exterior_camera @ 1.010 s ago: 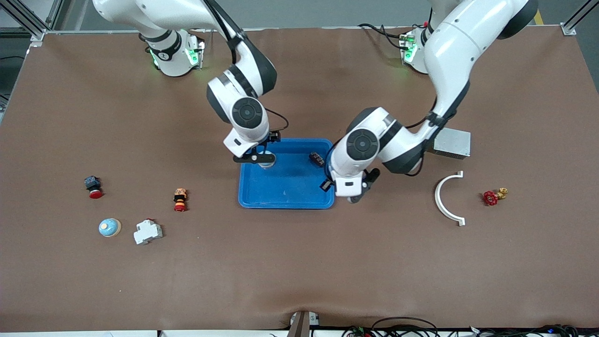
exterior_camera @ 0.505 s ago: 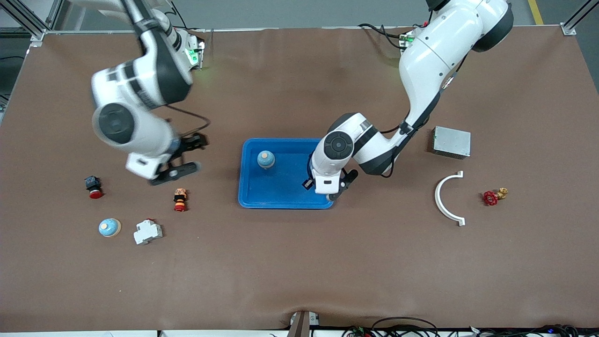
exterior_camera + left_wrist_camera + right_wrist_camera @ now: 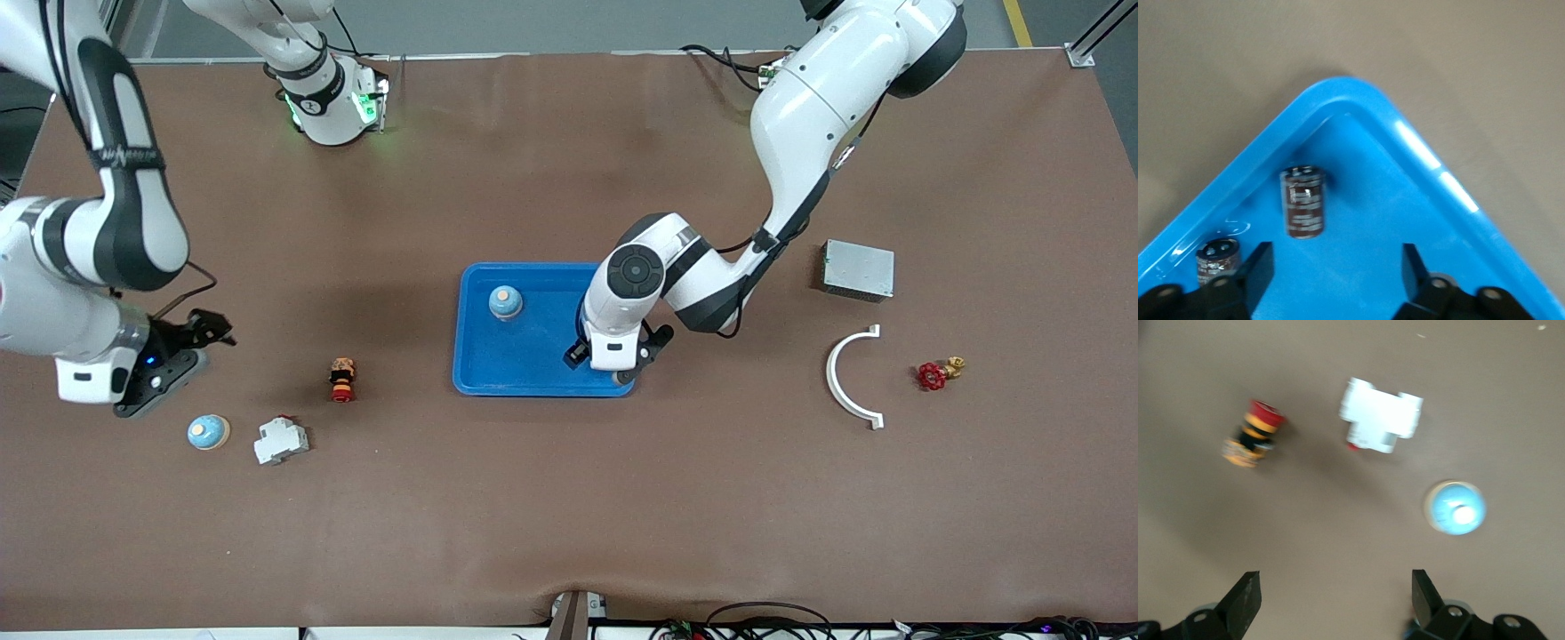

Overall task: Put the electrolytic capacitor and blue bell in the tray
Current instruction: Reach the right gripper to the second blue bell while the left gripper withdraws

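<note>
Currently finds the left gripper (image 3: 597, 366) low over the tray (image 3: 533, 384), at the tray corner nearest the front camera on the left arm's end. Shows its fingers spread and empty in the left wrist view (image 3: 1335, 267). Sees two dark capacitors inside a rounded tray corner, both lying on their sides, both just inside the rim and clear of the fingers. Puts the blue bell (image 3: 505, 302) upright in the tray, toward the right arm's end, well apart from the left gripper.

Places the right gripper (image 3: 182, 360) over the surface close to the edge at the right arm's end, released and holding nothing (image 3: 1331, 593). Notes a second blue bell (image 3: 208, 432), a white breaker (image 3: 281, 440) and a red-and-yellow button (image 3: 342, 379) near it, with bare surface between them and the tray. Leaves wide open room along the edge nearest the front camera.

Compared with half a second ago: has carried the right gripper away from the tray to that end edge; has nudged the left gripper slightly along the tray rim; has left the bell in the tray unmoved.
</note>
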